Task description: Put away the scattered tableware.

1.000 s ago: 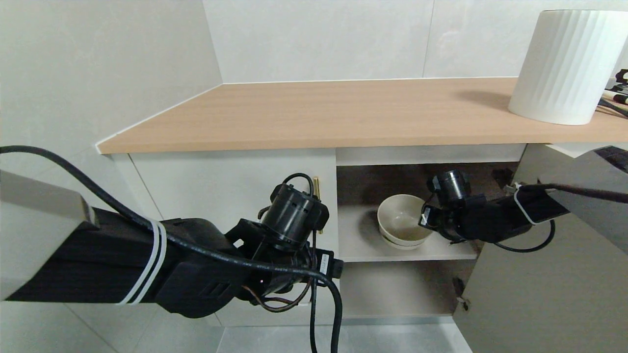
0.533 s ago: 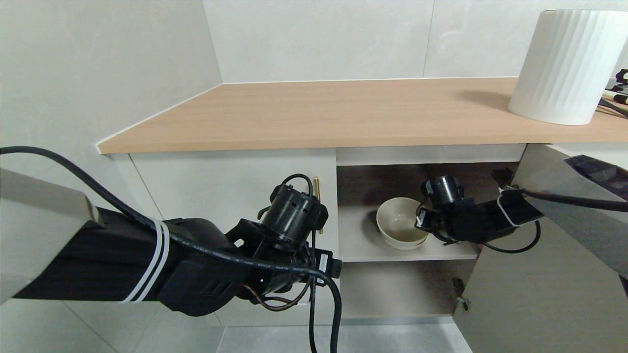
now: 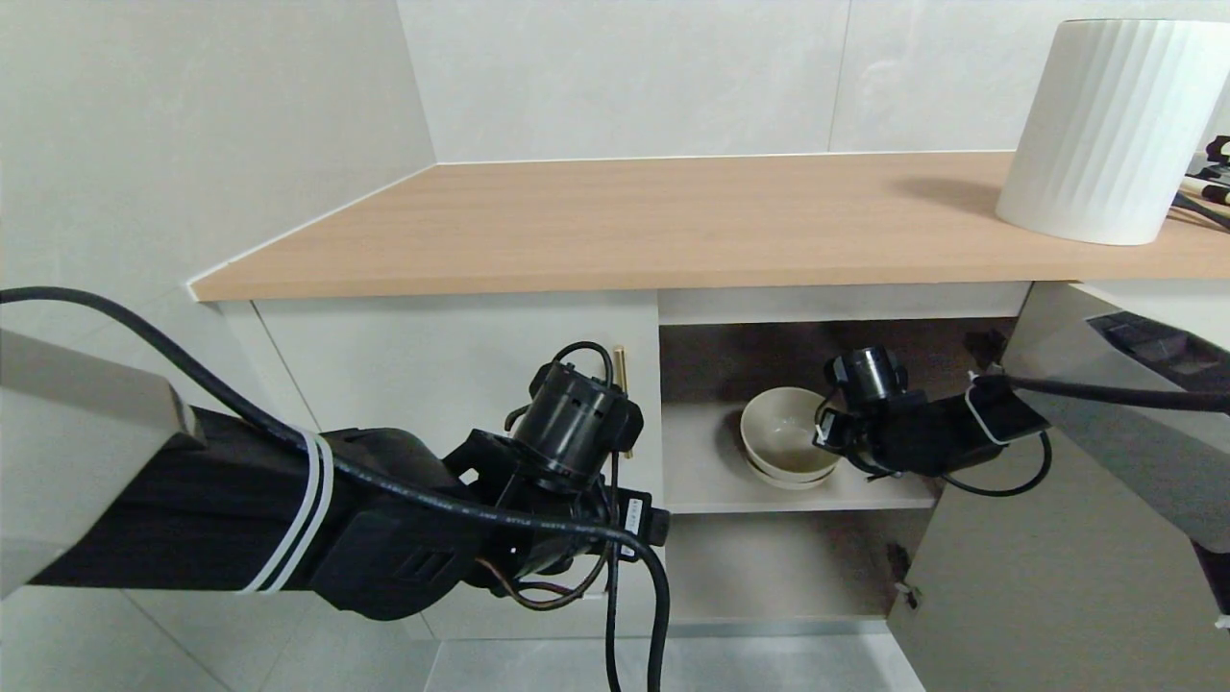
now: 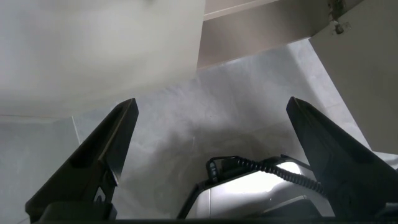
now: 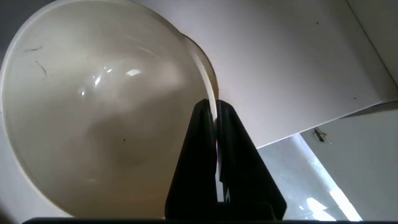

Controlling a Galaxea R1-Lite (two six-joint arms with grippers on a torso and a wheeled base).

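Bowl [image 3: 783, 437] sits on the cupboard shelf [image 3: 697, 481], one edge hidden behind the right gripper [image 3: 828, 434], whose jaws pinch its rim. The left gripper [image 4: 211, 106] hangs above the floor [image 4: 249, 81], jaws wide. Since a second ago the right arm has eased slightly deeper in.

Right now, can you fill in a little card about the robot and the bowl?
bowl: beige, upright, inside the open cabinet, at its shelf
right claw: shut on the bowl's rim
left claw: open, holding nothing, outside the cabinet
cabinet door: swung open on the right
countertop: a white ribbed container stands at its right end
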